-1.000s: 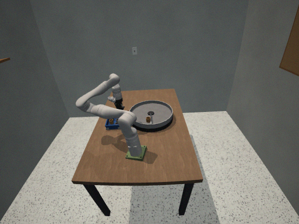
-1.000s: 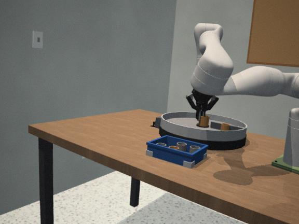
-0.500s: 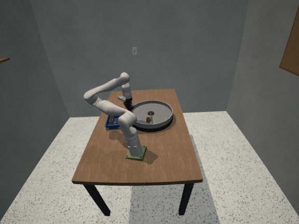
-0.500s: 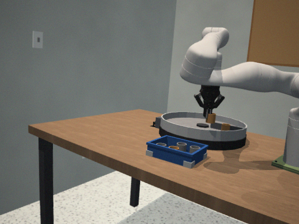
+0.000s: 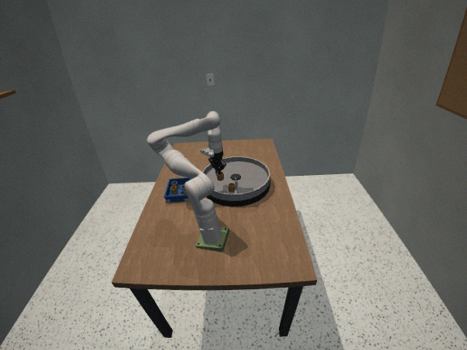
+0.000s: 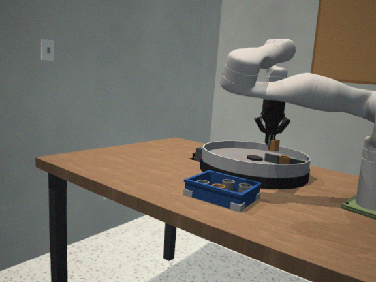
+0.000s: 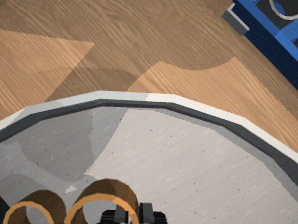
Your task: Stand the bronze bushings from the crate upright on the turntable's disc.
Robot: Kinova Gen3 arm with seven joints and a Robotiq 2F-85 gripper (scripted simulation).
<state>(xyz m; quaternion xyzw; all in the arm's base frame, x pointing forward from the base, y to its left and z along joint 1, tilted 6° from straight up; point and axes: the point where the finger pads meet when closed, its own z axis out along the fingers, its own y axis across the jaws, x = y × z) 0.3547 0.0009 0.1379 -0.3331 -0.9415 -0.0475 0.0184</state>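
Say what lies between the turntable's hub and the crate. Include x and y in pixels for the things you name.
In the exterior view, the turntable's raised rim [image 5: 265,187] [image 6: 225,161] [image 7: 172,98] stands between the hub [image 5: 235,177] [image 6: 254,158] and the blue crate [image 5: 177,199] [image 6: 212,194] [image 7: 267,29].

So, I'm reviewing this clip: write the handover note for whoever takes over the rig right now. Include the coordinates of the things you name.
Gripper [image 5: 219,172] [image 6: 271,140]: jaws shut on the wall of a bronze bushing [image 5: 220,177] [image 6: 274,145] [image 7: 102,189], held above the turntable's disc [image 5: 253,174] [image 6: 228,153] [image 7: 200,160].
Done: another bronze bushing [image 5: 231,187] [image 6: 284,160] [image 7: 47,200] stands on the disc.
Left: place the held one upright; move the bronze one remaining in the crate [image 5: 178,199] [image 6: 212,194] [image 7: 270,37]. Steel ones stay there.
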